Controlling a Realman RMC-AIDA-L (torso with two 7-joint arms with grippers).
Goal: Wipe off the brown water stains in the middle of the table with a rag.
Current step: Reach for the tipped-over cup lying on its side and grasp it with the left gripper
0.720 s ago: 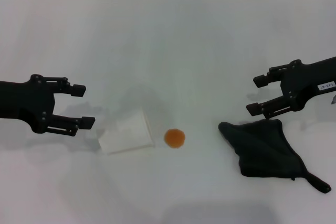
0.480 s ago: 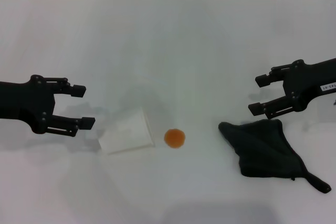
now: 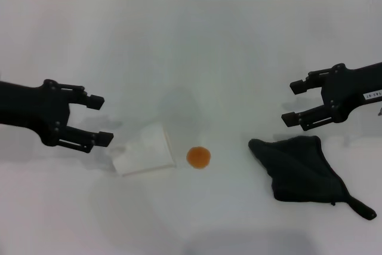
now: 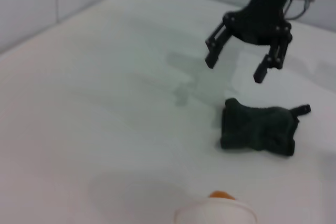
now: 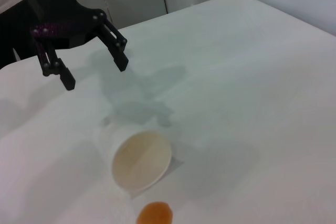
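Note:
A small round orange-brown stain [image 3: 198,157] lies in the middle of the white table [image 3: 197,46]; it also shows in the right wrist view [image 5: 155,214] and just behind the cup in the left wrist view [image 4: 221,195]. The black rag [image 3: 301,168] lies crumpled at the right, with a thin tail toward the near edge; it shows in the left wrist view too [image 4: 258,130]. My right gripper [image 3: 290,102] is open and empty, just behind the rag. My left gripper [image 3: 99,120] is open and empty, left of the cup.
A white paper cup [image 3: 144,150] lies on its side just left of the stain, its mouth toward the stain [image 5: 142,161]. A grey wall runs along the table's far edge.
My left gripper has moved a little right and forward, toward the cup. My right gripper has moved slightly away from the rag. Rag, cup and stain have not moved.

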